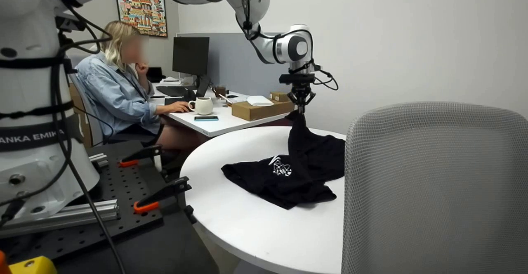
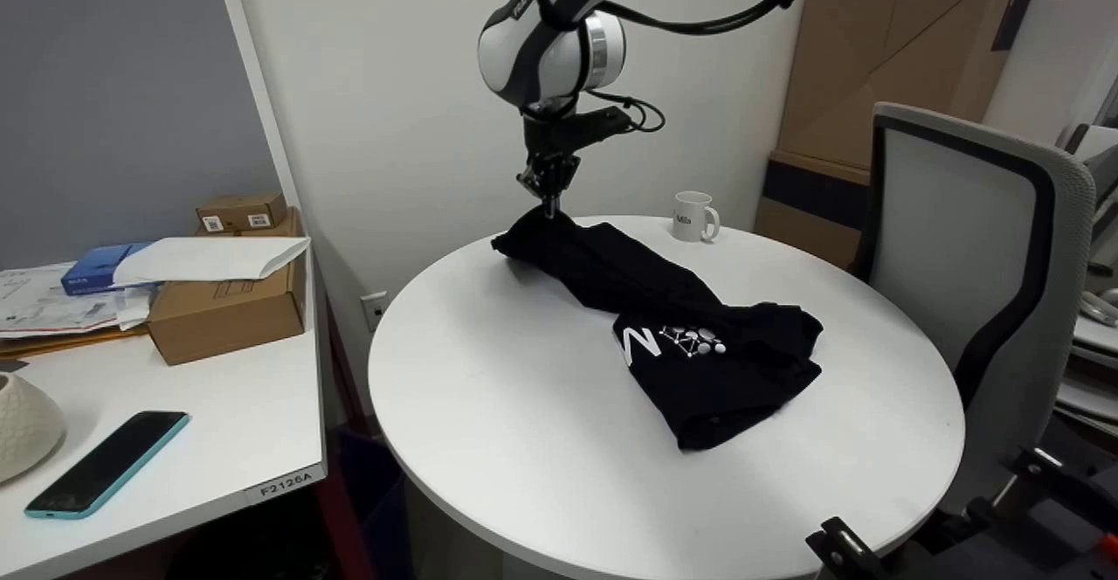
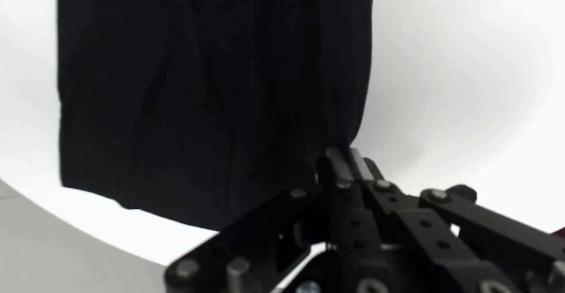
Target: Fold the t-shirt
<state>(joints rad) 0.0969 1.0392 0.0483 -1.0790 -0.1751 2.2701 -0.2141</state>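
The black t-shirt (image 1: 313, 162) lies partly folded on the round white table (image 2: 489, 440), its white print (image 2: 692, 341) facing up. My gripper (image 2: 550, 209) is at the wall side of the table, shut on an edge of the cloth and lifting it above the tabletop. In an exterior view the raised part rises steeply to the gripper (image 1: 301, 109). Seen from the wrist, dark fabric of the t-shirt (image 3: 212, 99) runs in between the two light fingertips (image 3: 339, 165), pinched near one side edge. The chair hides part of the t-shirt in an exterior view.
A white mug (image 2: 692, 216) stands near the table's back rim. A grey mesh chair (image 1: 433, 191) is close against the table. Beside the table is a desk with a cardboard box (image 1: 260, 109) and a phone (image 2: 109, 465), where a person (image 1: 115, 84) sits.
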